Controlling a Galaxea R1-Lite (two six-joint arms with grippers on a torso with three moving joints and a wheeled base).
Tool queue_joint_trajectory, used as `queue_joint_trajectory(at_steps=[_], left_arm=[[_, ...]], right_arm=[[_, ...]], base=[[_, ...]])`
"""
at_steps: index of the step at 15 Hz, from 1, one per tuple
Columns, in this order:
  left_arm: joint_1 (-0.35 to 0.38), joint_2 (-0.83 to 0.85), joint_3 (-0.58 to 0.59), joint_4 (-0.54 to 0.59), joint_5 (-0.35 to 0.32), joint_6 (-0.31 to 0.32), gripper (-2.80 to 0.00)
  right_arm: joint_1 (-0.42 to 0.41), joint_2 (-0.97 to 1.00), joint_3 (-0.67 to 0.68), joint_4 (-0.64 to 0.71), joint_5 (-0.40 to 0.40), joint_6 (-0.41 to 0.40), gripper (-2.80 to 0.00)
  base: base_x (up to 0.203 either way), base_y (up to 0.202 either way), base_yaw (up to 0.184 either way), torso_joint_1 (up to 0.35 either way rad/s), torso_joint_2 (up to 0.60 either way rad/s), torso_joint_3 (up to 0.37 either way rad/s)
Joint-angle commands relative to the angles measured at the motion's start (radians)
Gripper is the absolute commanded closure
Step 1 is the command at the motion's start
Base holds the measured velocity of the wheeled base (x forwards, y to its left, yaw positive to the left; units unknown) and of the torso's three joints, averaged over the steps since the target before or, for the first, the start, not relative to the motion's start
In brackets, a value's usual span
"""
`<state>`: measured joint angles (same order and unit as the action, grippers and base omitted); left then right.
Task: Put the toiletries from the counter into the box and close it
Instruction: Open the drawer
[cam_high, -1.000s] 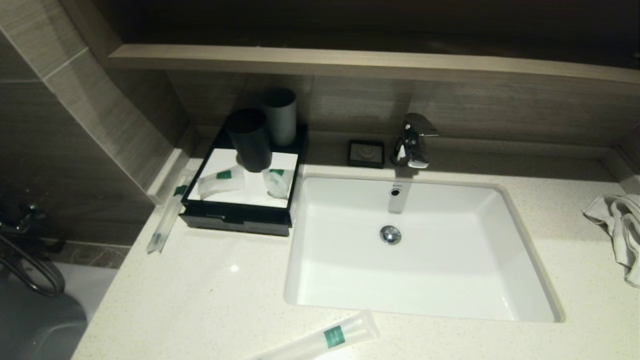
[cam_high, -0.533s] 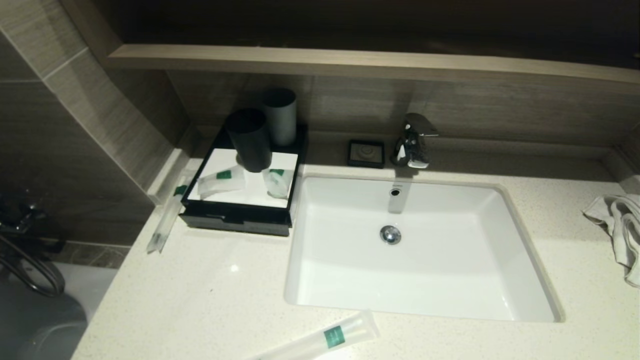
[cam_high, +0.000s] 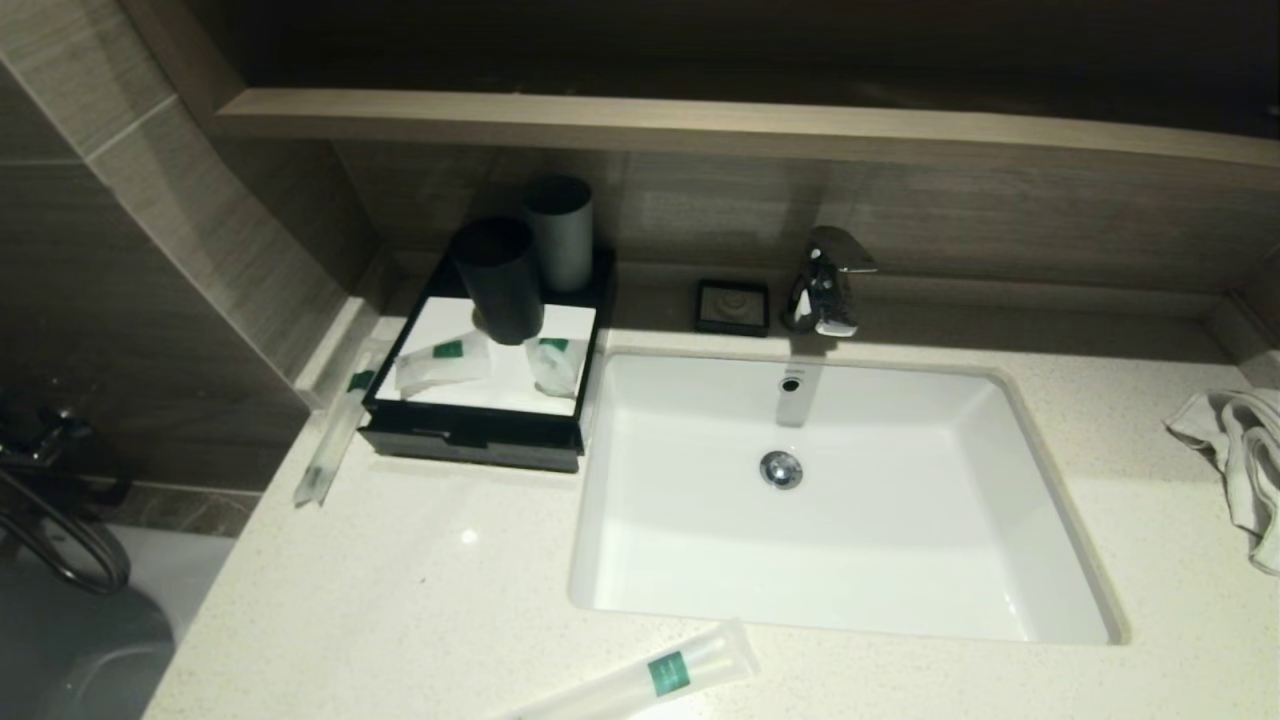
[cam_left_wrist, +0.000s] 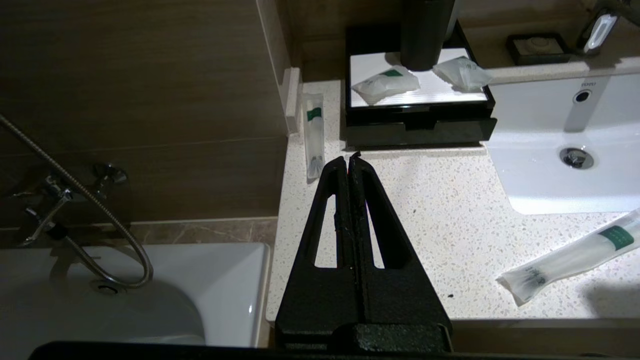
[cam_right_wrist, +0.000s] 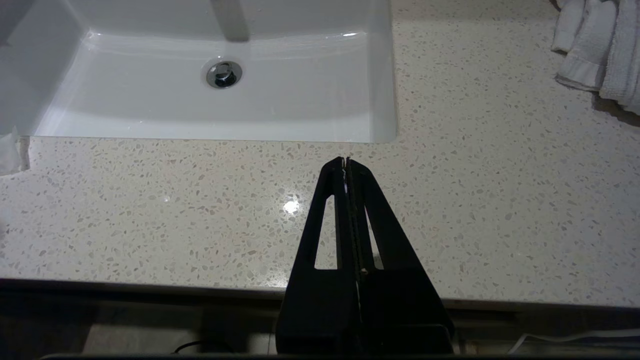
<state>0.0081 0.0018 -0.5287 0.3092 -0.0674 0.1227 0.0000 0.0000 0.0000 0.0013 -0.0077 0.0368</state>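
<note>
- I see the black box (cam_high: 480, 405) just left of the sink (cam_high: 1040, 470), two sachets (cam_high: 442, 362) on its white lid.
- One tube (cam_high: 335, 432) lies left of the box; another tube (cam_high: 650, 680) lies in front of the sink.
- My left gripper (cam_left_wrist: 351, 160) and right gripper (cam_right_wrist: 345, 161) hang near the counter (cam_high: 400, 600) edge, fingers pressed together, empty.

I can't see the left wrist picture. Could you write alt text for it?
The shut left gripper hangs above a speckled counter, pointing toward a black box with two small packets on top. One long wrapped toiletry lies beside the box, another near the white sink; a bathtub is below.
</note>
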Motion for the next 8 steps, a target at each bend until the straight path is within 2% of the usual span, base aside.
queue_joint_trajectory(at_steps=[1,4,6,8], left_arm=[[0.0,0.017,-0.093,0.034,0.005,-0.004,0.0],[0.0,0.123,-0.166,0.029,0.016,-0.025,0.0],[0.0,0.256,-0.244,0.027,0.058,-0.098,0.0],[0.001,0.336,-0.282,0.026,0.088,-0.14,0.0]], right_arm=[[0.0,0.0,0.0,0.0,0.0,0.0,0.0],[0.0,0.002,0.0,0.0,0.0,0.0,0.0],[-0.001,0.001,0.0,0.0,0.0,0.0,0.0],[0.0,0.0,0.0,0.0,0.0,0.0,0.0]], base=[[0.0,0.0,0.0,0.0,0.0,0.0],[0.0,0.0,0.0,0.0,0.0,0.0],[0.0,0.0,0.0,0.0,0.0,0.0],[0.0,0.0,0.0,0.0,0.0,0.0]])
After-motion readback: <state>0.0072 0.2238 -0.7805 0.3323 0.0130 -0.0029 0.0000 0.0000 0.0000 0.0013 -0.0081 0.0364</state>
